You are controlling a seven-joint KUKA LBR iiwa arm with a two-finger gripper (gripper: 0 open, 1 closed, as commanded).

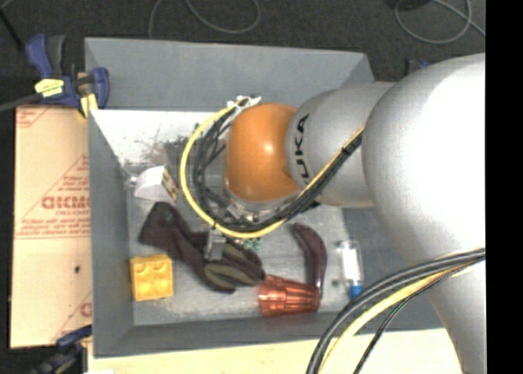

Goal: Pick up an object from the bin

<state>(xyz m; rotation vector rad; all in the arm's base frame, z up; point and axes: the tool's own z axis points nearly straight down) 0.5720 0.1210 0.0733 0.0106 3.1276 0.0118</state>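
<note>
Because the wrist with its orange cover point(257, 152) stands above the gripper point(218, 243) and hides most of it, I cannot tell if the gripper is open or closed, and I see nothing held in it. It hangs low in the bin point(106, 225), directly over a dark brown cloth point(173, 236) that looks like a sock. The cloth lies in the lower left part of the floor. Its long axis runs on a diagonal, from the upper left near the left wall down to the lower right, and the gripper is above the lower right half of it. So, in my judgement, the cloth is straight below and a little to the left of the gripper, and a grasp across this diagonal would suit best. I count one of each thing: one dark cloth, one yellow block point(151, 277) just beside its left end, one copper-coloured ribbed piece point(288, 296) near the front wall, one dark red curved thing point(312, 254), one white tube with a blue end point(350, 267), and one white crumpled thing point(152, 183) at the back left.
</note>
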